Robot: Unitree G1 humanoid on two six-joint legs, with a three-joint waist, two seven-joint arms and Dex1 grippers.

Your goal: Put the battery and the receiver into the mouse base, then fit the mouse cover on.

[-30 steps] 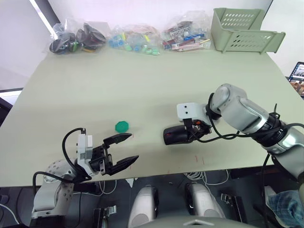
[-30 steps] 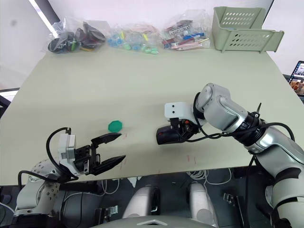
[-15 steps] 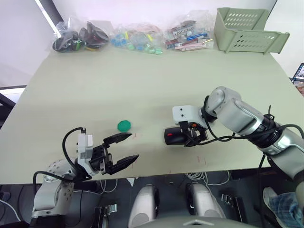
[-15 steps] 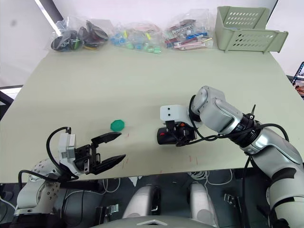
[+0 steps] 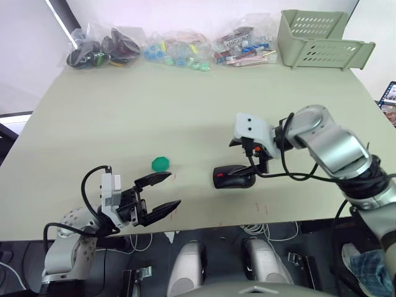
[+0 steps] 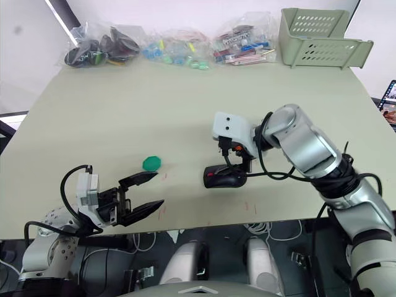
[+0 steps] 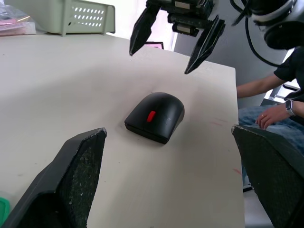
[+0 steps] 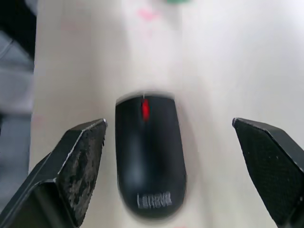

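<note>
Your left gripper [image 5: 158, 197] hovers at the bench [image 5: 124, 124] front edge, fingers spread and empty, well apart from the mouse [image 5: 233, 177]. The mouse lies assembled near the front, long axis crosswise. Your right gripper [image 7: 175, 40] hangs just above it, fingers spread (clearly the nearer). Its tail reads "Lenovo".

Head pair looks down over table [image 5: 185, 111]; both wrist views share mouse [image 7: 155, 116], near
</note>
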